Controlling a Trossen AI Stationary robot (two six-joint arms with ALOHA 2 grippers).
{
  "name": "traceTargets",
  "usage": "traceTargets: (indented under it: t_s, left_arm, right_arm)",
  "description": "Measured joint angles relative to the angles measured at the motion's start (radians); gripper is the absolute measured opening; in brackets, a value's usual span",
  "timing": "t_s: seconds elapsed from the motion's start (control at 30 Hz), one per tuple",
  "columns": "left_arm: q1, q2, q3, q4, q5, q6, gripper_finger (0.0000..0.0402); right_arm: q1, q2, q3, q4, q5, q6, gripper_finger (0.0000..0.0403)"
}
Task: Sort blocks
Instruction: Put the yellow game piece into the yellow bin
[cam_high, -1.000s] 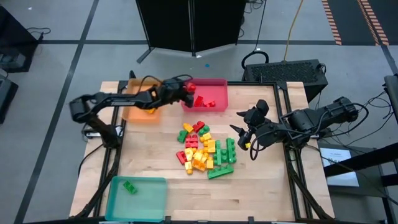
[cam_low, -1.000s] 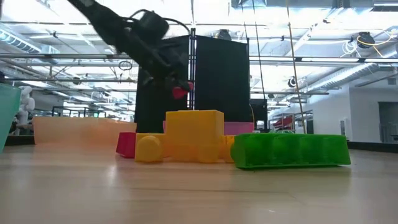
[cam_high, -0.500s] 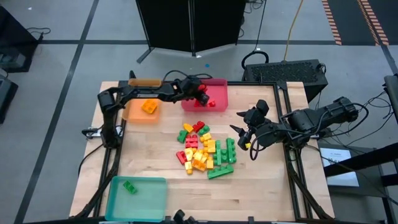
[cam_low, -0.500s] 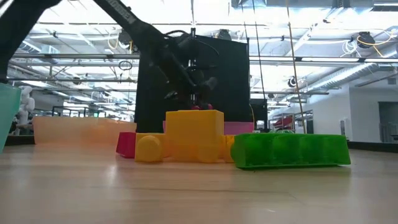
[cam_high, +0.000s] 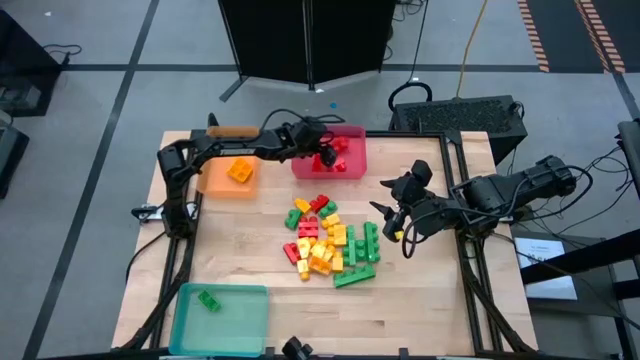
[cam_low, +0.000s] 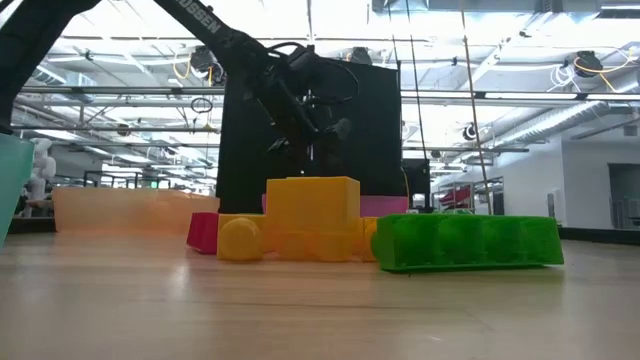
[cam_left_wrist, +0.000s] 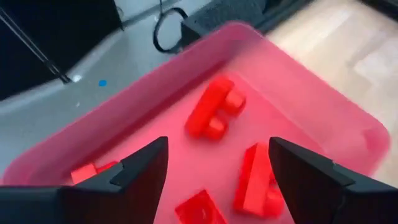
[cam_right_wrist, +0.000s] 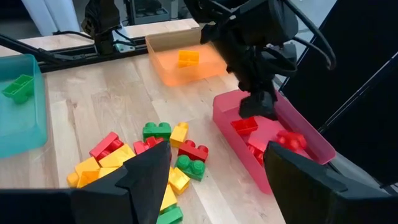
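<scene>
High view is showing me the left gripper (cam_high: 322, 152) hanging over the red tray (cam_high: 352, 136), jaws spread and gripping nothing, red blocks (cam_left_wrist: 214, 114) lying below. My right gripper (cam_high: 392, 218) is waiting, released, beside the mixed pile (cam_high: 330, 242) mid-table.

Red, yellow and green blocks (cam_high: 328, 240) lie on the pale wood surface (cam_high: 240, 250); trays are translucent orange (cam_high: 212, 182), pink-red (cam_high: 352, 135) and teal (cam_high: 235, 325). Arms are black.
</scene>
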Motion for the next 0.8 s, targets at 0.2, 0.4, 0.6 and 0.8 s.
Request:
traceTargets:
  t_s: [0.2,0.4,0.6,0.8]
  left_arm:
    - [-0.034,-0.105,-0.001,-0.146,0.237,0.177,0.0282]
    - [-0.121,-0.228,-0.001,-0.45,0.36,0.5,0.0283]
    - [-0.13,-0.263,-0.096,-0.527,0.423,0.587,0.0283]
    - [-0.131,-0.262,-0.211,-0.461,0.426,0.633,0.0283]
  right_arm:
    - [0.0,0.0,0.0,-0.008,0.0,0.0,0.0249]
    - [0.0,0.0,0.0,-0.011,0.0,0.004,0.0249]
    - [0.0,0.0,0.0,-0.004,0.0,0.02,0.0249]
    - [0.0,0.0,0.0,-0.004,0.0,0.032,0.0249]
